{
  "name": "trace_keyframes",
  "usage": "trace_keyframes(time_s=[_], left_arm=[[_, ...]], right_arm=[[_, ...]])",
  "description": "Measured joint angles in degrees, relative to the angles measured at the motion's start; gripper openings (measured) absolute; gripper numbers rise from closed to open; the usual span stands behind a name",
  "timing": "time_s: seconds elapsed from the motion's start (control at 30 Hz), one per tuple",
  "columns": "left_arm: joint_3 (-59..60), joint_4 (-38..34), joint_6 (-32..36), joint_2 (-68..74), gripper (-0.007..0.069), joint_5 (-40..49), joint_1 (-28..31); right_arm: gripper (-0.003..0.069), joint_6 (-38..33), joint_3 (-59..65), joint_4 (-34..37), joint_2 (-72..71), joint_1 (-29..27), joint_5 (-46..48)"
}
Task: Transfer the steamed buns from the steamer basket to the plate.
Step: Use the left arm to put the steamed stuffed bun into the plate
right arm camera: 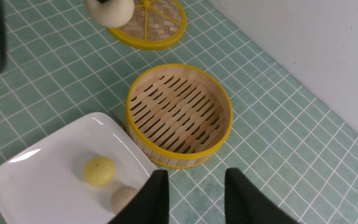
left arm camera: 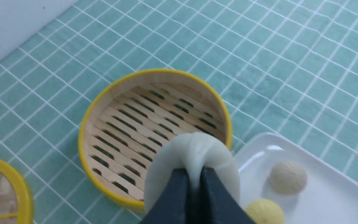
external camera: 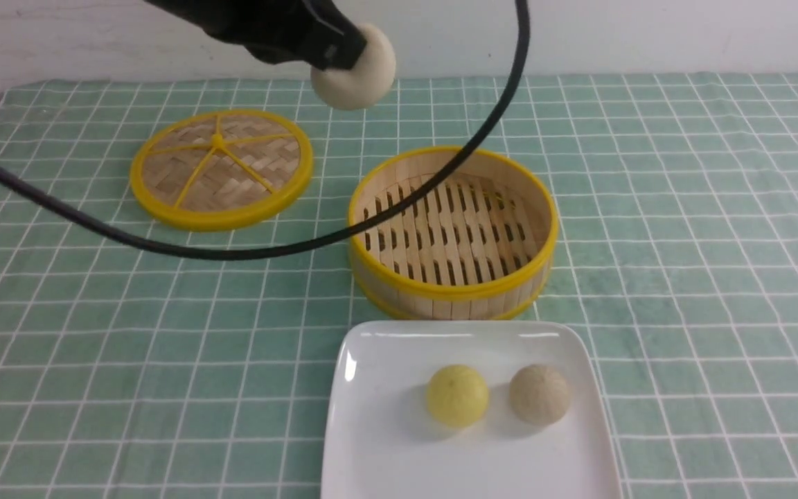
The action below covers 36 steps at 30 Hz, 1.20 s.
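Jaws of the left gripper point(left arm camera: 195, 178) are almost closed. They pinch the last bun point(left arm camera: 194, 152) so firmly that its soft skin folds in between them. The bun hangs in the air, clear of the basket point(external camera: 454, 294), whose slats are bare. In the front view it shows at about 11 o'clock from the basket, high over the cloth point(external camera: 683, 208).

The plate point(external camera: 385, 457) lies at 6 o'clock from the basket, just beside its wall; I cannot tell if they touch. On it rest the yellow bun point(external camera: 457, 395) and, at 3 o'clock from it, the beige bun point(external camera: 539, 394), near each other but apart. The lid point(external camera: 221, 168) lies at 10 o'clock from the basket, well out of the way.

The right gripper point(right arm camera: 196, 172) is partly open and holds nothing. It waits high up, away from the plate.

I judge that the step in hand is the carrying of the third bun, so the task is about two thirds done. The next move calls for bringing the bun toward 6 o'clock and lowering it over the free part of the plate, at 9 o'clock from the yellow bun. The jaws should open only when the bun is low, because it is round and the plate is glossy, so it may roll.
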Motion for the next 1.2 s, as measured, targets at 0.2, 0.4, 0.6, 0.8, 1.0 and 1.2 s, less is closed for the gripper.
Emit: trace_keyframes(time_s=[0.2,0.4,0.6,0.8,1.0,1.2], left_arm=[[5.0,-0.3,-3.3,-0.5,0.003,9.0,0.0],[19.7,-3.6,-0.4,2.2,0.0031,4.4,0.0],[29.3,-8.8,5.3,7.9,0.0032,-3.5,0.0],[30.9,-11.7,9.4,12.4,0.0032,-6.5,0.0],[30.9,-12.9,11.0,15.5,0.0032,-11.1,0.0],[30.9,-12.9,11.1,16.5,0.0034,-13.7,0.0]], right_arm=[[0.0275,0.0,0.0,0.0,0.0,0.0,0.1],[0.0275,0.0,0.0,0.4,0.0,0.0,0.1],[0.0275,0.0,0.0,0.8,0.0,0.0,0.1],[0.0275,0.0,0.0,1.8,0.0,0.0,0.1],[0.0275,0.0,0.0,2.2,0.0,0.0,0.1],[0.0274,0.2,0.0,2.2,0.0,0.0,0.1]])
